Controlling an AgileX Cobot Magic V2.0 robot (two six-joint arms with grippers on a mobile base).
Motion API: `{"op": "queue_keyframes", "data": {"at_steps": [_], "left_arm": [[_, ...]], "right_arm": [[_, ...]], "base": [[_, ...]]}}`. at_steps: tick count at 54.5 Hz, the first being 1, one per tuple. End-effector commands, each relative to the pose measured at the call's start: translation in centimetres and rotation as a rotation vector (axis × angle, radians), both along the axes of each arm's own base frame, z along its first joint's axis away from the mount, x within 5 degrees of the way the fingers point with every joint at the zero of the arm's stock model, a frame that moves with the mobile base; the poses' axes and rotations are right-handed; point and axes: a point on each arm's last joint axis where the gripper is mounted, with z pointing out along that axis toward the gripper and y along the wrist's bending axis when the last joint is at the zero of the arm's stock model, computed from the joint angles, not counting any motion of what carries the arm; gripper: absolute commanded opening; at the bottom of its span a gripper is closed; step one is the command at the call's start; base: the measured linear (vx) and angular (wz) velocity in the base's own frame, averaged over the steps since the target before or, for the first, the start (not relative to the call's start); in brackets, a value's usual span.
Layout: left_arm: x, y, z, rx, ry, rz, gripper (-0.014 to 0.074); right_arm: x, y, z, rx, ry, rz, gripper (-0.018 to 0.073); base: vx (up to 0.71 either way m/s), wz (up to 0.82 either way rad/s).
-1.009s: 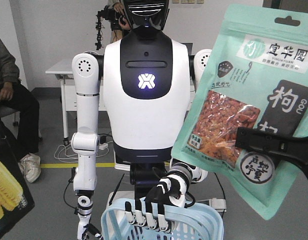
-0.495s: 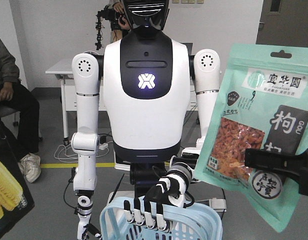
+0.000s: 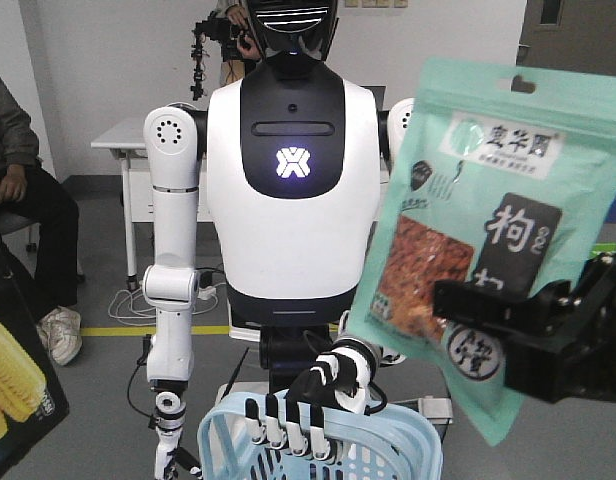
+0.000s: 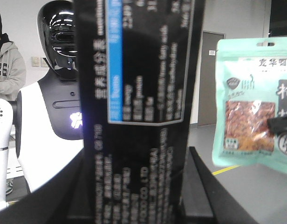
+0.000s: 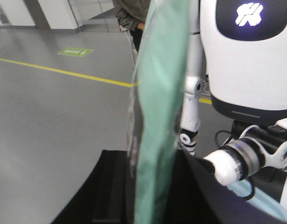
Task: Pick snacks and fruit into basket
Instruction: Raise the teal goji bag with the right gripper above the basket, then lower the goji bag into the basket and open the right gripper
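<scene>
Step in hand, by judgement: delivery of mint-green pouch (image 3: 488,230) into basket (image 3: 420,432).

- Pouch: clamped across its lower half in right tool (image 3: 458,305), jaws narrow on the film. Held tilted, raised above and to the right of the basket, apart from it.
- Basket: low at centre, gripped at the far rim by humanoid's hand (image 3: 313,395).
- Handling advice: bring pouch inward over the open middle, clear of those fingers. Lower bottom corner first, and release only once inside the rim.
- Arm pose: right arm raised, tool reaching in roughly level from the right.
- Black-and-blue box (image 4: 139,93): pinched upright in left tool (image 4: 139,200), low at left, well apart from basket. Probably next in line.
</scene>
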Motion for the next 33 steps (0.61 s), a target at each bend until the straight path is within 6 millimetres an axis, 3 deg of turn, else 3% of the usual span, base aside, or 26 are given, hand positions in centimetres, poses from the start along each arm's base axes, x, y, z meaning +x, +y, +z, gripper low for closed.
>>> {"op": "queue_keyframes", "data": {"at_steps": [1, 15, 33], "left_arm": [[-0.3, 0.1, 1.1, -0.02, -0.024, -0.01, -0.0007], [-0.3, 0.1, 1.1, -0.02, -0.024, -0.01, -0.0007], [-0.3, 0.1, 1.1, -0.02, -0.024, -0.01, -0.0007]], "right_arm": [[0.2, 1.0, 0.9, 0.038, -0.033, 0.003, -0.0008], [1.1, 3.0, -0.8, 0.021, 0.078, 0.018, -0.0008], [1.1, 5.2, -3.0, -0.138, 0.145, 0.13, -0.0008]], "base": [[0.0, 0.0], [0.0, 0.0], [0.0, 0.0]]}}
